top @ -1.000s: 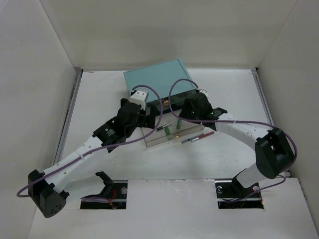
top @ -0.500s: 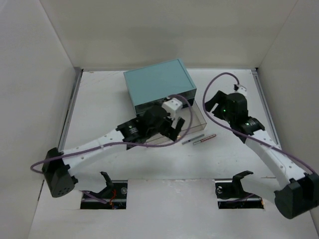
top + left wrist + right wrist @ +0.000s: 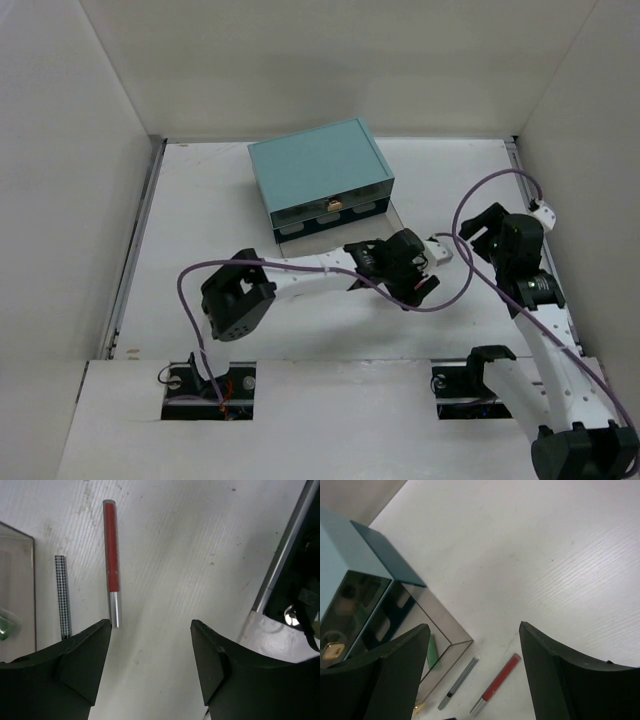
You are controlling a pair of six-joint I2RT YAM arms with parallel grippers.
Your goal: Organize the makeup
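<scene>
Fingers [image 3: 82,662] spread on your left gripper [image 3: 150,647] and right gripper [image 3: 474,672], both empty; red pencil [image 3: 112,565] and checkered pencil [image 3: 62,595] lie unstowed beside the drawer [image 3: 440,616].

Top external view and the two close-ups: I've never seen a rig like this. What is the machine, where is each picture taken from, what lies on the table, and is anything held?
Two white robot arms are bolted at the near edge of a table. The wide picture looks down from above and behind them; the other two come from a camera on each wrist, its own dark fingers at the bottom. The left end effector is open, close to a red pencil and a checkered pencil lying on the table. The right end effector, also open, sees the same pencils beside the teal box and its pulled-out clear drawer, which holds something green. Nothing is held.
</scene>
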